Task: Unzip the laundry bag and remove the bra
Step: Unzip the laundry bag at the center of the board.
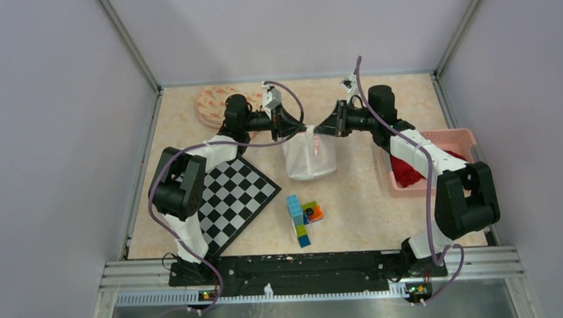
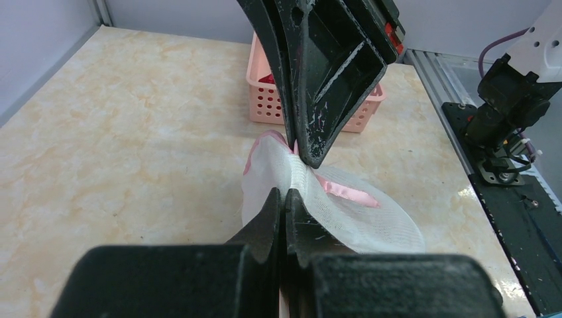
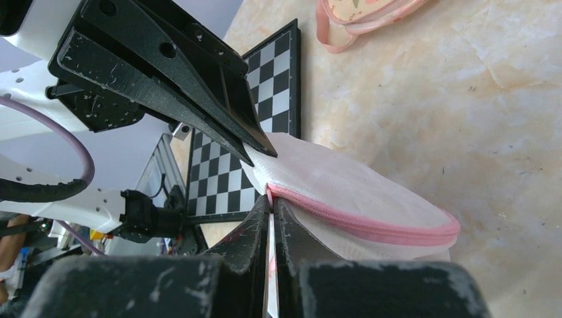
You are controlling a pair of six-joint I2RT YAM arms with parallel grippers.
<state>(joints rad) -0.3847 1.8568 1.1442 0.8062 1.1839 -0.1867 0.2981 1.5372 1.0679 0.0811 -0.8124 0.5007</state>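
Note:
A white mesh laundry bag (image 1: 309,158) with a pink zipper (image 3: 371,224) hangs between my two grippers above the table's middle. My left gripper (image 1: 300,128) is shut on the bag's top edge from the left; in its wrist view (image 2: 283,196) its jaws pinch the white mesh. My right gripper (image 1: 318,128) is shut on the bag's pink zipper end from the right, as the right wrist view (image 3: 271,201) shows. The two grippers' tips nearly touch. A pink strap (image 2: 344,192) shows through the mesh. The bra itself is hidden inside the bag.
A black-and-white chessboard (image 1: 234,197) lies at the left. Coloured blocks (image 1: 303,216) sit in front of the bag. A pink basket (image 1: 434,161) with red cloth stands at the right. A round pink patterned pouch (image 1: 214,105) lies at the back left.

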